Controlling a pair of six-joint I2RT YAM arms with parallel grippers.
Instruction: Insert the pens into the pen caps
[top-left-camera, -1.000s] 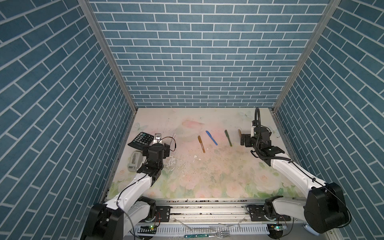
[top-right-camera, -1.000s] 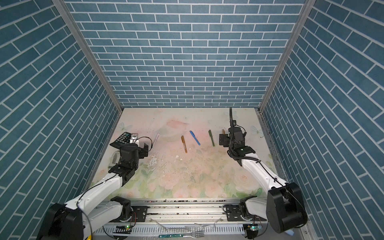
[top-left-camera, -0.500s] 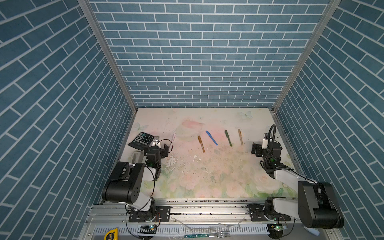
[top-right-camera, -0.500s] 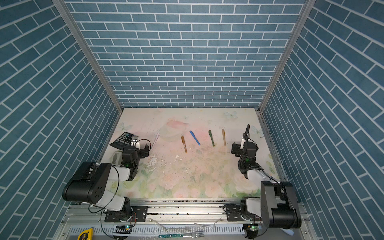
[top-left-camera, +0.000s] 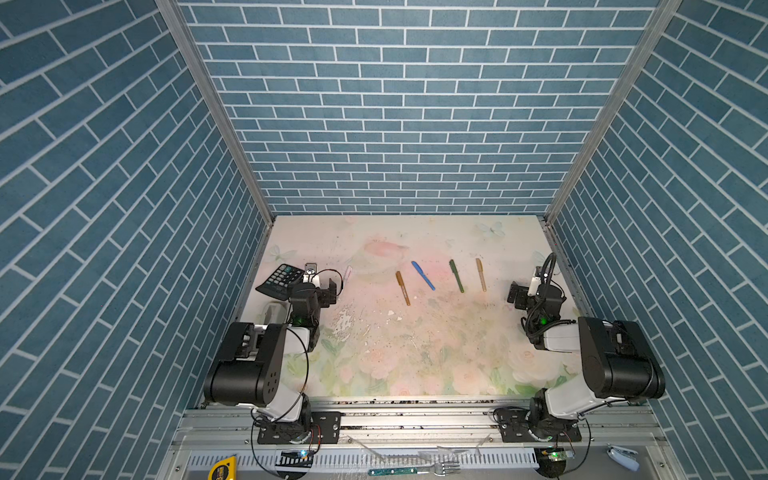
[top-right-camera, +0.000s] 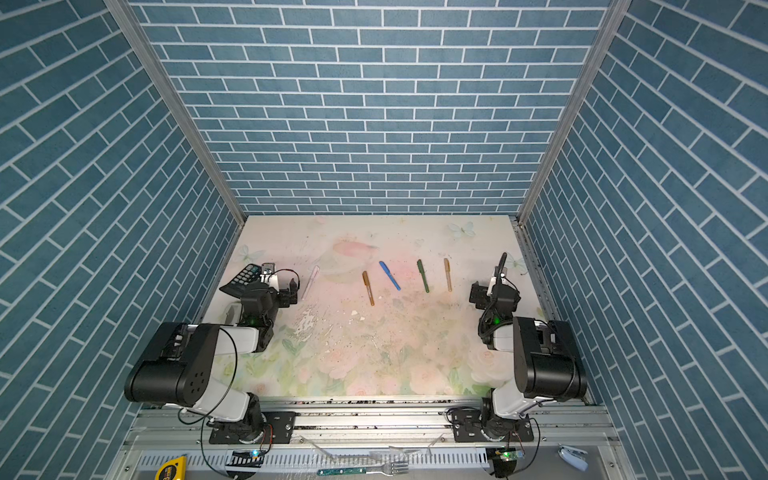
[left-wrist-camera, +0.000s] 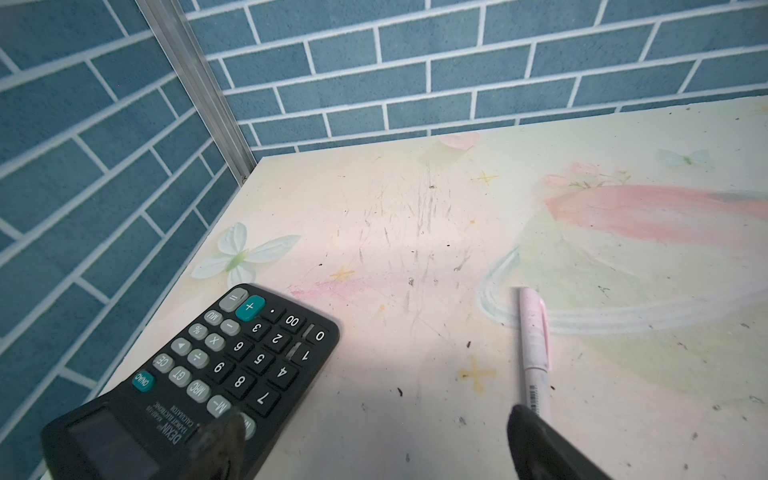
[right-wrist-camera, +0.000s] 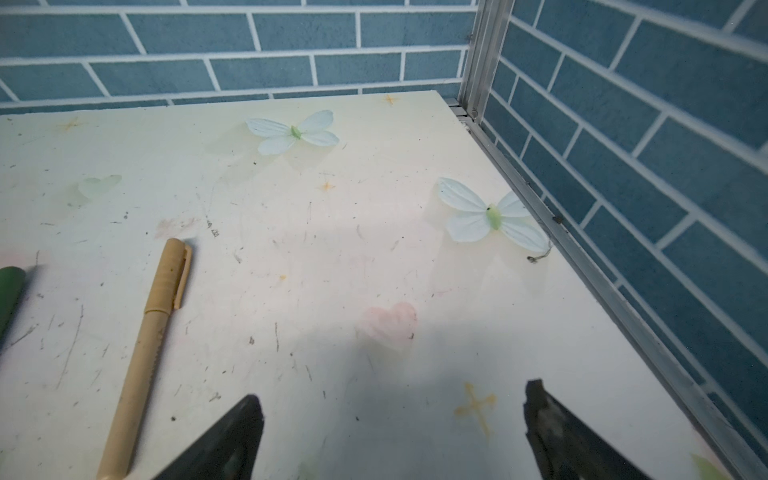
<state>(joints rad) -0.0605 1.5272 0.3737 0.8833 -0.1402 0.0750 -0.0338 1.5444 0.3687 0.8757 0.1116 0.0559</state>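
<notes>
Five pens lie in a row across the table's middle in both top views: pale pink (top-left-camera: 347, 275), gold (top-left-camera: 402, 287), blue (top-left-camera: 423, 275), dark green (top-left-camera: 456, 275), tan (top-left-camera: 481, 274). The wrist views show a pen cap seated on the tan pen (right-wrist-camera: 172, 274) and one on the pink pen (left-wrist-camera: 533, 328). My left gripper (top-left-camera: 328, 289) (left-wrist-camera: 374, 415) is open and empty, one finger above the calculator, the other above the pink pen's barrel. My right gripper (top-left-camera: 525, 291) (right-wrist-camera: 393, 395) is open and empty, to the right of the tan pen (right-wrist-camera: 145, 357).
A black calculator (top-left-camera: 280, 280) (left-wrist-camera: 208, 374) lies at the left wall by my left gripper. A white object (top-left-camera: 272, 311) sits beside the left arm. A fork (top-left-camera: 415, 469) and a tape measure (top-left-camera: 222, 471) rest on the front rail. Brick walls stand close on three sides.
Both arms have folded back toward the front rail. My right gripper has drawn away to the right from the tan pen, which now lies uncovered. Both grippers stayed open.
</notes>
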